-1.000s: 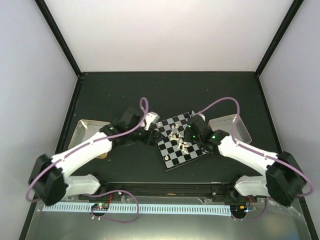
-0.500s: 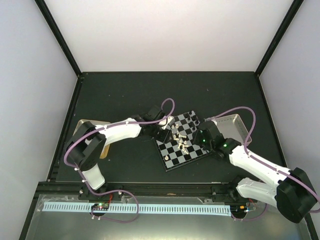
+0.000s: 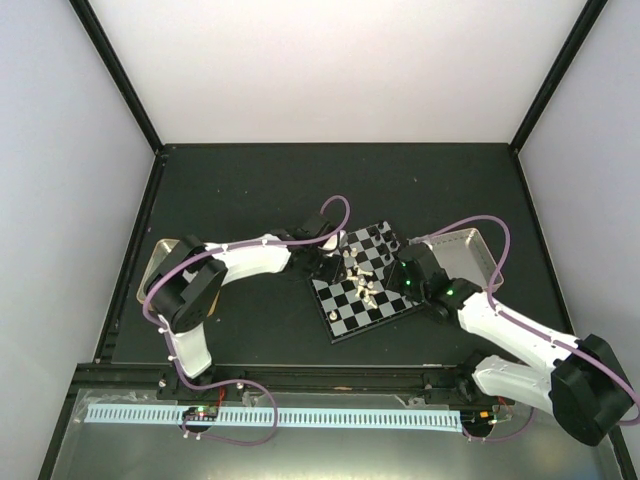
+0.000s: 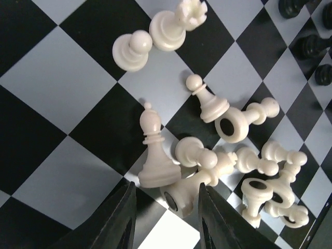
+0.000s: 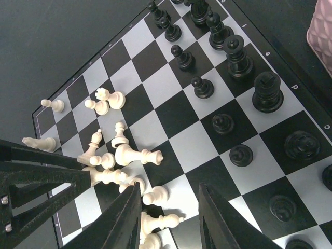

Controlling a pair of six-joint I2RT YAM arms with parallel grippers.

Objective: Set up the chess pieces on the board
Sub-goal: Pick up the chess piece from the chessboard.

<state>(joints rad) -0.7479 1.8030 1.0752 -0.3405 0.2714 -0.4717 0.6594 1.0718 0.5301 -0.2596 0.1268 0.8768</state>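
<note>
Just off the left gripper (image 4: pixel 168 220), whose jaws sit part-open and empty, a toppled cream piece (image 4: pixel 193 191) from the chess pieces (image 4: pixel 249 160) heaped on the board (image 4: pixel 62 88) lies at 12 o'clock, pointing toward 2, so I'd say left's closer than the right gripper (image 5: pixel 168 220), also open and empty.

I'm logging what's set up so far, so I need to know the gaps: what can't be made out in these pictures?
Top view: the chess pieces are too small to tell their types; the right gripper covers part of the board.
Left wrist view: whether the left gripper grips the fallen white piece is unclear; its fingers hide the contact.
Right wrist view: the bottom edge cuts off the nearest white pieces.
</note>
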